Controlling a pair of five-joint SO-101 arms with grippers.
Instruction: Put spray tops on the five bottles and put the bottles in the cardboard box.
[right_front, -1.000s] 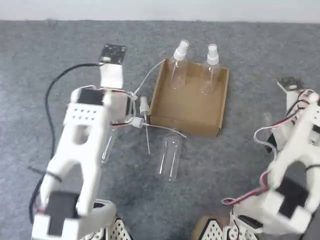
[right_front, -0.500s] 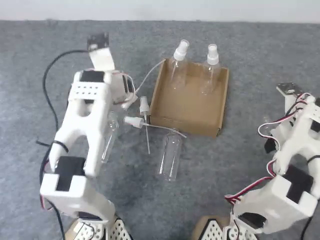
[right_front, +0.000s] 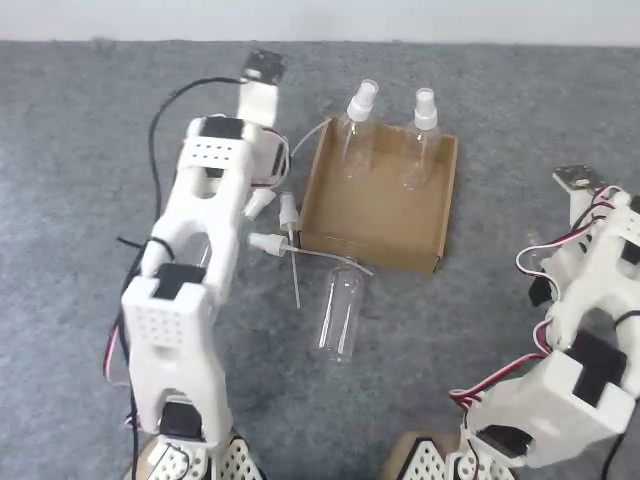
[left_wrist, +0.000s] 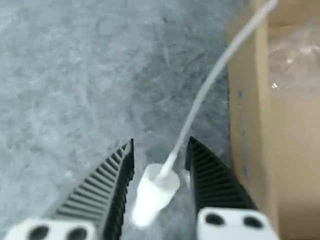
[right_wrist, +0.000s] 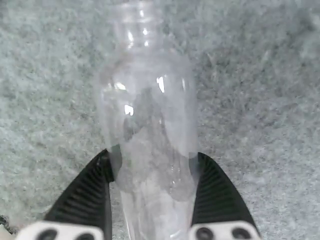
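Note:
My left gripper (left_wrist: 161, 145) is open, its fingers either side of a white spray top (left_wrist: 150, 192) that lies on the carpet. The top's long tube runs toward the cardboard box (left_wrist: 250, 125). In the high view this gripper (right_front: 262, 200) is at the box's (right_front: 375, 235) left wall. Two bottles with spray tops (right_front: 358, 130) (right_front: 422, 135) stand in the box. A bare clear bottle (right_front: 340, 305) lies in front of it. My right gripper (right_wrist: 153, 155) is shut on another clear bottle (right_wrist: 145, 100), neck pointing away.
Two more loose spray tops (right_front: 289, 210) (right_front: 266, 241) lie left of the box, their tubes stretching toward the lying bottle. The right arm (right_front: 590, 300) stands at the table's right side. Grey carpet covers the table.
The left arm has swung right from the open carpet to the box's left wall, so its gripper now straddles a spray top. The right arm shifted slightly early on, then held still.

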